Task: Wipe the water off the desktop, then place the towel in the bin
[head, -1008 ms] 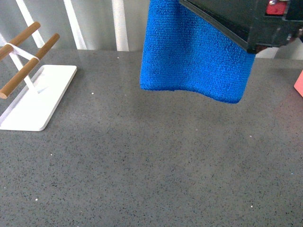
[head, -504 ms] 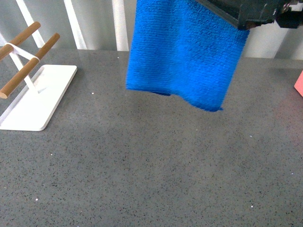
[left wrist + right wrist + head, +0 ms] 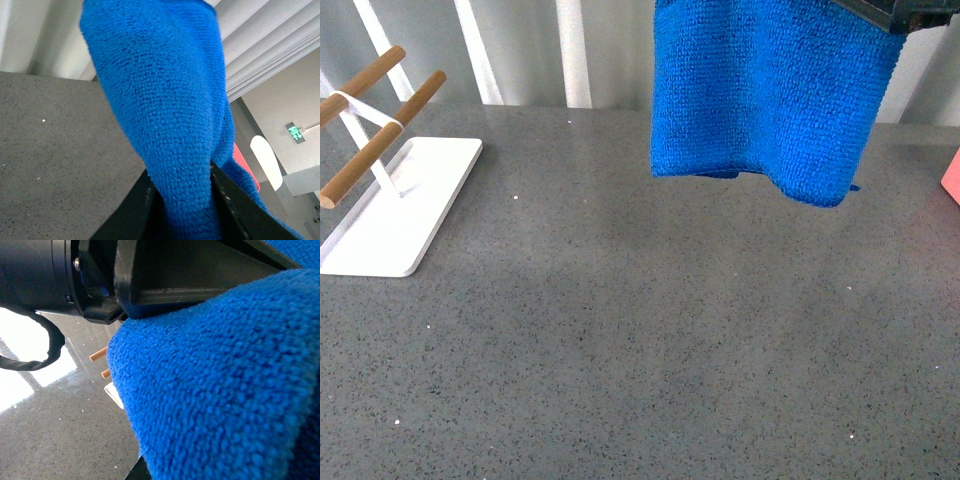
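Note:
The bright blue towel [image 3: 770, 95] hangs from the top of the front view, its lower edge clear above the dark-grey speckled desktop [image 3: 620, 340]. A black gripper part [image 3: 912, 12] shows at the towel's upper right corner; I cannot tell which arm's. In the left wrist view my left gripper [image 3: 182, 202] is shut on the towel [image 3: 160, 95], with a black finger on each side of the cloth. In the right wrist view my right gripper [image 3: 192, 450] is shut on the towel [image 3: 215, 385], which covers its fingers. The left arm's black body [image 3: 165, 270] is just beyond.
A white rack base [image 3: 395, 210] with slanted wooden bars [image 3: 380, 135] stands at the left of the desktop. A pink-red object [image 3: 952, 175] shows at the right edge, and in the left wrist view [image 3: 246, 167]. A pale ribbed wall runs behind the desktop.
The towel swung left and hung lower, then moved right and up. The black gripper has risen almost out of the top of the front view.

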Tool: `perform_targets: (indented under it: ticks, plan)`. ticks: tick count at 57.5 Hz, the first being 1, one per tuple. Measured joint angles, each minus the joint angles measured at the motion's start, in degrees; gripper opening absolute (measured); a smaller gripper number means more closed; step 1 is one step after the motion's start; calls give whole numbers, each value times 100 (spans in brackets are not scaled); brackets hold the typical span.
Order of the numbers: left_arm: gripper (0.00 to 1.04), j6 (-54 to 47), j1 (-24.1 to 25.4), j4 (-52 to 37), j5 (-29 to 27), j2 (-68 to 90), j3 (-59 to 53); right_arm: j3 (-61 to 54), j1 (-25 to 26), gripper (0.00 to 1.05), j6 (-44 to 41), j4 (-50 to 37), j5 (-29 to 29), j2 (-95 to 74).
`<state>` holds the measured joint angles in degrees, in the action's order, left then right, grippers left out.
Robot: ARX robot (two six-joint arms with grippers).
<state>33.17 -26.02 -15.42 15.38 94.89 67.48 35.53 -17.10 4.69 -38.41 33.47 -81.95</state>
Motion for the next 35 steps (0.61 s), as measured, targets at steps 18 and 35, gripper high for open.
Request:
perform_targets:
  ticks: [18,35]
  plan:
    - [73,-420,501,-122,66,-352,-682,0,240,32,-557,848,-348,232]
    - [98,-1137,1440,-627,337,-1025,-2225,31,710,28,-892,1314,-514,354]
